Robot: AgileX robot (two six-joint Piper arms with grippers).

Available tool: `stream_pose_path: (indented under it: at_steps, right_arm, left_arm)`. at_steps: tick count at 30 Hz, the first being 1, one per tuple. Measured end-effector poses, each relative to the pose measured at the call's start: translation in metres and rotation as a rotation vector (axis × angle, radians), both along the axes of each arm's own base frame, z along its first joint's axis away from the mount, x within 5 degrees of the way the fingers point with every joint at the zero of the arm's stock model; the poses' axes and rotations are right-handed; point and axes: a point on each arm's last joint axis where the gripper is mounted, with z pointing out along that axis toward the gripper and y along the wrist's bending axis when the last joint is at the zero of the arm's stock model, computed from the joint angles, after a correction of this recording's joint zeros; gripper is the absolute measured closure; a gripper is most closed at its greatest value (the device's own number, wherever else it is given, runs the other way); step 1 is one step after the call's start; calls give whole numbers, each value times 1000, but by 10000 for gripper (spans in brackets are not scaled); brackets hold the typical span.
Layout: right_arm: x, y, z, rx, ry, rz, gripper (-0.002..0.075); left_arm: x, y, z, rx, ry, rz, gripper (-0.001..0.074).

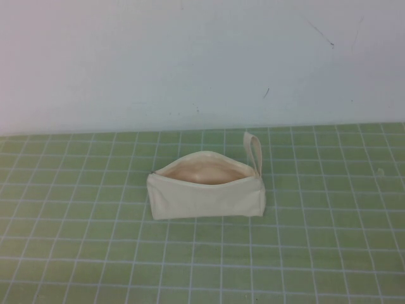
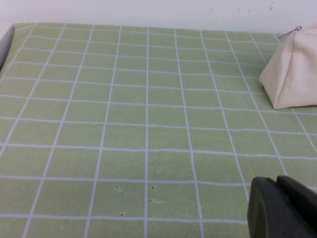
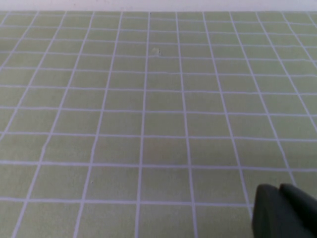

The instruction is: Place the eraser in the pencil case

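Note:
The cream-white pencil case [image 1: 205, 193] lies on the green grid mat at the middle of the high view. Its zip is open and the peach lining [image 1: 201, 172] shows; a loop strap [image 1: 254, 152] sticks out at its far right end. One end of it also shows in the left wrist view [image 2: 292, 74]. The eraser is not visible in any view. My left gripper [image 2: 278, 186] is shut and empty, low over the mat well short of the case. My right gripper [image 3: 278, 191] is shut and empty over bare mat. Neither gripper shows in the high view.
The green mat with white grid lines [image 1: 316, 253] covers the table up to a white wall [image 1: 190, 57] at the back. A dark edge [image 2: 5, 47] shows at the side of the left wrist view.

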Motion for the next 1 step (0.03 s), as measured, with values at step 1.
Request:
stream_pose_path:
  at_steps: [1]
  right_arm:
    - [0, 0, 0, 0, 0, 0, 727]
  left_arm:
    - [0, 0, 0, 0, 0, 0, 736]
